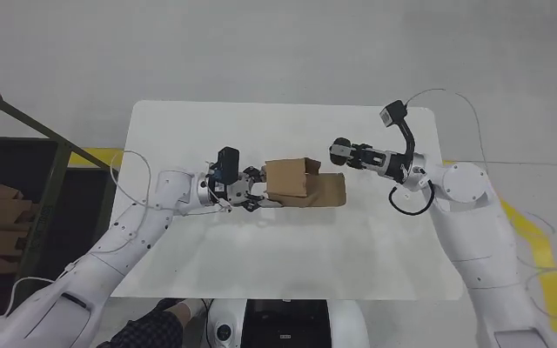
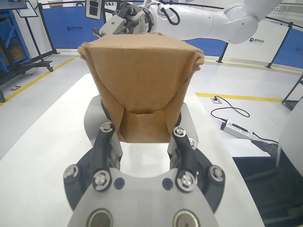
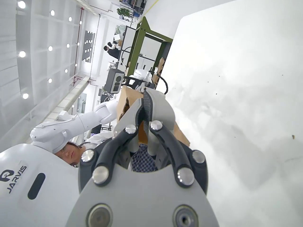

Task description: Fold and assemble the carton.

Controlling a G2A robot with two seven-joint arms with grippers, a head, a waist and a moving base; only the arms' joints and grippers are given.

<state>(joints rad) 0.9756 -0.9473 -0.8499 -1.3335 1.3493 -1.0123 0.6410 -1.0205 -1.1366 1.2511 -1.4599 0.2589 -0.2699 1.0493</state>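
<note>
The brown carton [image 1: 291, 178] is held up over mid-table, part raised into a box shape, with a flat panel [image 1: 331, 191] stretching toward the right arm. My left gripper [image 1: 259, 191] is at the carton's left end. In the left wrist view its fingers [image 2: 94, 116] stand on either side of the carton [image 2: 142, 72] and press its narrow folded end. My right gripper [image 1: 338, 152] hovers just off the carton's far right corner. Its fingers [image 3: 151, 105] are shut together with nothing between them. The carton [image 3: 123, 102] sits just beyond those tips.
The white table [image 1: 287, 261] has free room in front of and behind the carton. A dark rack with cardboard [image 1: 13, 209] stands off the table's left side. A cable and power adapter [image 2: 236, 128] lie on the floor beyond the table edge.
</note>
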